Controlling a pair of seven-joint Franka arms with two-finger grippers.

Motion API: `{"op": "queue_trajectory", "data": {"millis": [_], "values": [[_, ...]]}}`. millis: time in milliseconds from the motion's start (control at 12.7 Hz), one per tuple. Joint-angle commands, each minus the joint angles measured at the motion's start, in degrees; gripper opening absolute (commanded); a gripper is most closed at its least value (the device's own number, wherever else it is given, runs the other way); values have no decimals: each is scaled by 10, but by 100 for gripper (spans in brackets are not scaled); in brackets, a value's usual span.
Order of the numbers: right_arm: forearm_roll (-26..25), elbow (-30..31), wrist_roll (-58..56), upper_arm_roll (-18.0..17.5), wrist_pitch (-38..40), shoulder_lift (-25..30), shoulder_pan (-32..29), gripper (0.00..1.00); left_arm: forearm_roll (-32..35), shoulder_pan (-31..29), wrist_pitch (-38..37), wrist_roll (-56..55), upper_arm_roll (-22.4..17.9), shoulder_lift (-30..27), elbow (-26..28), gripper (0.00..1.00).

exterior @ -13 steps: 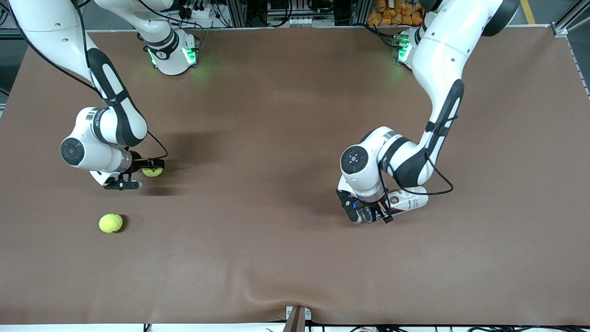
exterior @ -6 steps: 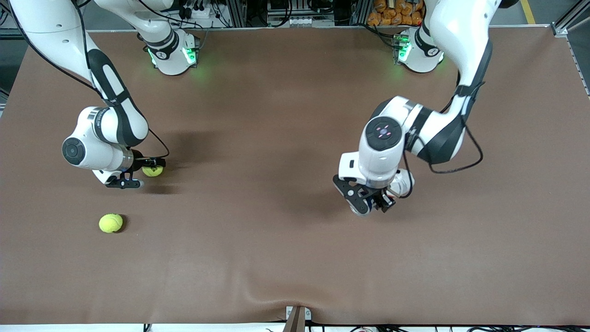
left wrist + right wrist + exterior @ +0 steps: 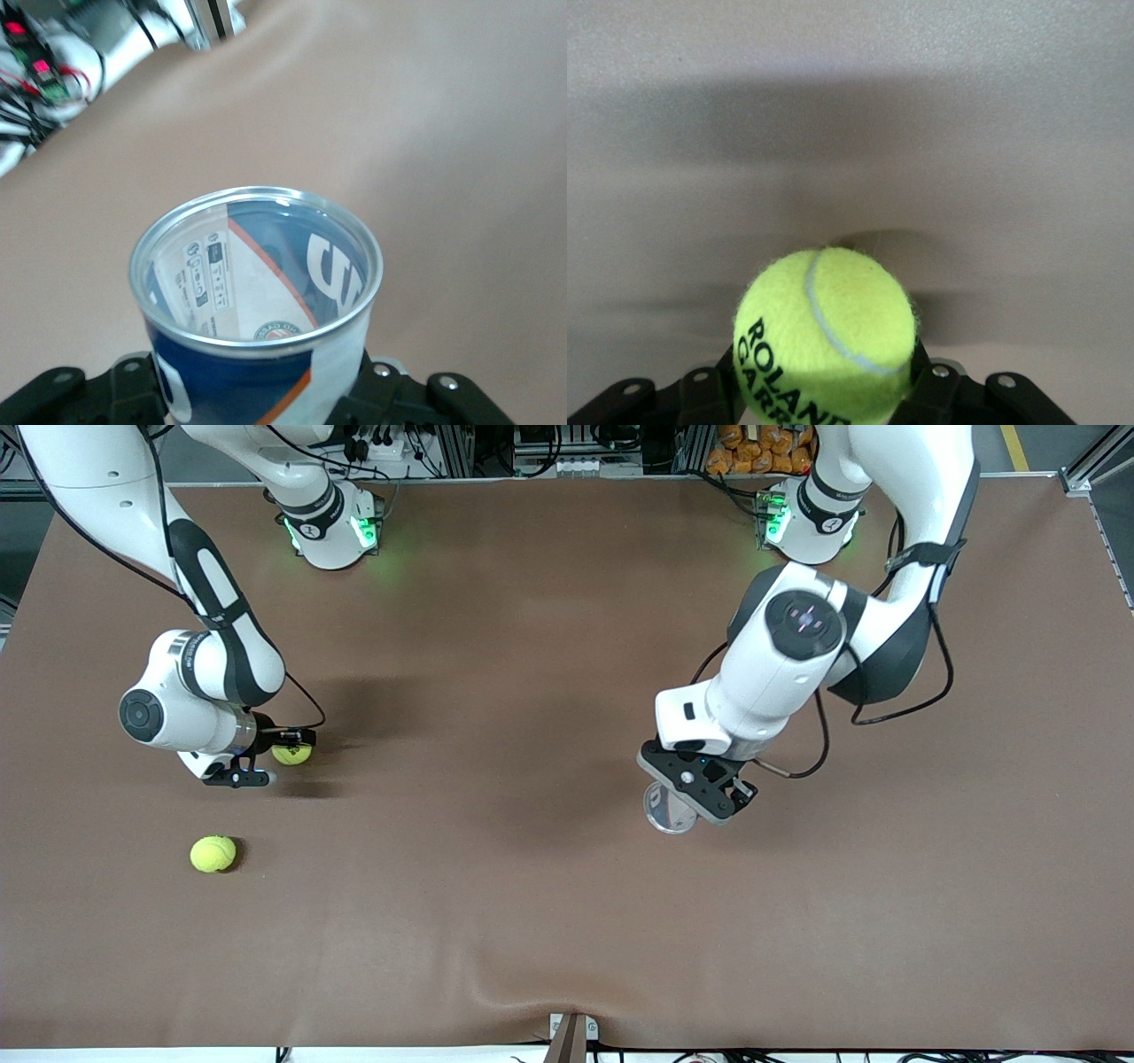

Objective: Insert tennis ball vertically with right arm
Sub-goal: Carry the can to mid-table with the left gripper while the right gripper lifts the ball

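Note:
A yellow-green tennis ball [image 3: 293, 754] sits low at the table toward the right arm's end. My right gripper [image 3: 285, 759] is shut on it, and the right wrist view shows the ball [image 3: 824, 332] pressed between both black fingers [image 3: 707, 391]. My left gripper [image 3: 702, 790] is shut on a blue-and-white ball can [image 3: 666, 811] toward the left arm's end. The can is held upright. In the left wrist view the can [image 3: 266, 372] has its open silver rim facing up, with nothing visible inside.
A second tennis ball [image 3: 213, 853] lies loose on the brown table cover [image 3: 496, 921], nearer to the front camera than the held ball. A small metal bracket [image 3: 571, 1032] sits at the table's near edge.
The left arm has lifted the can from lying on the table and turned it upright, mouth up. The right gripper has closed on the tennis ball without shifting place.

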State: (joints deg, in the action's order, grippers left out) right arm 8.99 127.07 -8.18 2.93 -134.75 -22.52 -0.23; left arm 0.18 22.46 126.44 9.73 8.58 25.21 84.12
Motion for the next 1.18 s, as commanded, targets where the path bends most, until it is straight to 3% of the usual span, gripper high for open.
{"op": "queue_trajectory", "data": {"millis": [0,236,630,867,1103], "values": [[12,6,1,1,5,27,5,43,-12,2,77,-53,2,-16,12,70],[9,-21,-3,2,69,60,4,42,-12,21,185,-114,2,-3,13,70],[3,-72,0,3,175,128,8,39,1,93,386,-233,-9,80,20,70],[5,-116,4,2,236,156,15,39,-2,140,521,-258,-51,147,19,69],[9,-144,58,2,252,183,39,40,2,156,593,-250,-75,203,12,69]]}}
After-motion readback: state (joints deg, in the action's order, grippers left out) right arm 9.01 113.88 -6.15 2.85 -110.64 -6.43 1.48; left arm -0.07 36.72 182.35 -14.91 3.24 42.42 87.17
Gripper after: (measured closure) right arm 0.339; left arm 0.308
